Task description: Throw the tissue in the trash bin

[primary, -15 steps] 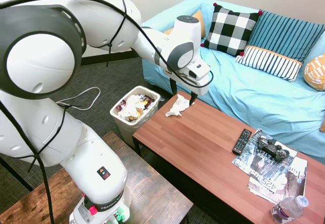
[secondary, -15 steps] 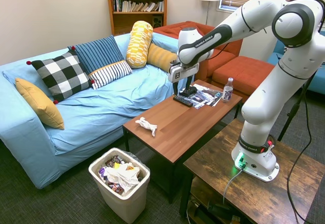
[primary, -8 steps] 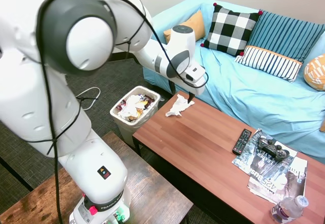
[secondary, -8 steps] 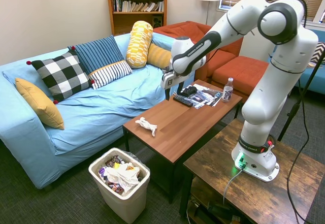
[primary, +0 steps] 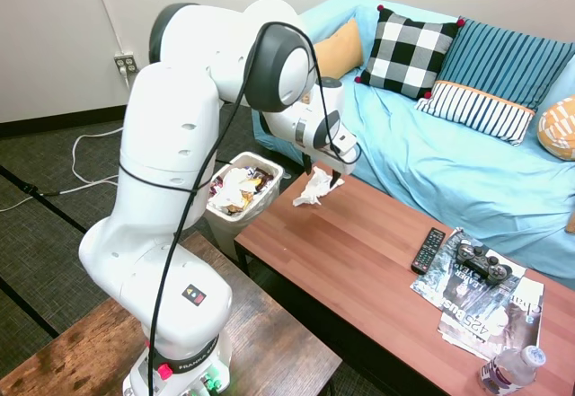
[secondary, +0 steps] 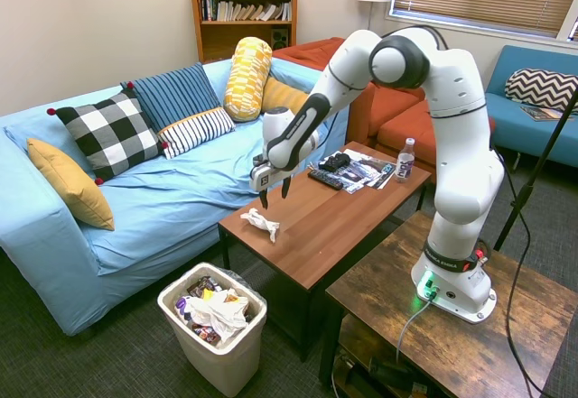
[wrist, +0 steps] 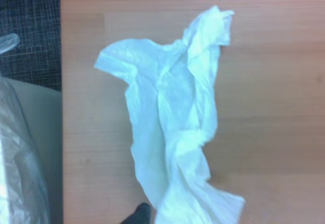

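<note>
A crumpled white tissue (primary: 310, 189) (secondary: 260, 224) lies on the wooden coffee table (primary: 359, 261) near the end closest to the bin. It fills the middle of the wrist view (wrist: 172, 132). My gripper (primary: 322, 173) (secondary: 274, 195) hangs open a short way above the tissue, fingers pointing down, nothing between them. The trash bin (primary: 238, 189) (secondary: 212, 326) stands on the carpet just off that table end, white with a thin liner and heaped with rubbish. Its liner (wrist: 20, 158) shows at the wrist view's edge.
A remote (primary: 428, 250), a game controller (primary: 476, 261), magazines (primary: 485, 311) and a water bottle (primary: 512, 369) lie at the table's other end. A blue sofa (primary: 467, 171) with several pillows runs along the table's far side.
The arm has swung along the table from over its middle toward the bin end and come lower. The gripper now hangs right over the tissue. The tissue has not moved.
</note>
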Robot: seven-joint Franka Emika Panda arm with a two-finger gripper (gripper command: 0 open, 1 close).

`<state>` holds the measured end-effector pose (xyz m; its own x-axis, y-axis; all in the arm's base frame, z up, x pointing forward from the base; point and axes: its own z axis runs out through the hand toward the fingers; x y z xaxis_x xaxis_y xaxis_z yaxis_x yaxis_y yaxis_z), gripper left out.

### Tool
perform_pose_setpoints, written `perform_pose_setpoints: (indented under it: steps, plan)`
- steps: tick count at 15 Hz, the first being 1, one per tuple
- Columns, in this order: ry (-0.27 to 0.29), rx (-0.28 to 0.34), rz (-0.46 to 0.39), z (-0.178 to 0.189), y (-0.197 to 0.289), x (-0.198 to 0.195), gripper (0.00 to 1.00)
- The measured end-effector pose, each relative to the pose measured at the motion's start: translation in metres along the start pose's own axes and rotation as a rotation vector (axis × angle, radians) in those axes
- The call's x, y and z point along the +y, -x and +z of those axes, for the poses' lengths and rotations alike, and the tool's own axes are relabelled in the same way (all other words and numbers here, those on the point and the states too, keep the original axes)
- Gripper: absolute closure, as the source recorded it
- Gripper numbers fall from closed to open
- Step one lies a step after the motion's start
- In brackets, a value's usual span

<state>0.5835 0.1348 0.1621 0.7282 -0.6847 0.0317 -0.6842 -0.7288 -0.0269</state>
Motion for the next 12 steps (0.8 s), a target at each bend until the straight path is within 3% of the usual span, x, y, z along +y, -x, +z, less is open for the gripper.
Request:
perform_pose_setpoints:
  steps: [4,5,12]
  plan:
    - [0.038,-0.007,0.003,0.053,-0.005,-0.029,0.0]
    - [0.044,-0.012,0.008,0.061,-0.005,-0.031,1.0]
    - [0.035,-0.05,0.069,0.074,-0.01,-0.032,1.0]
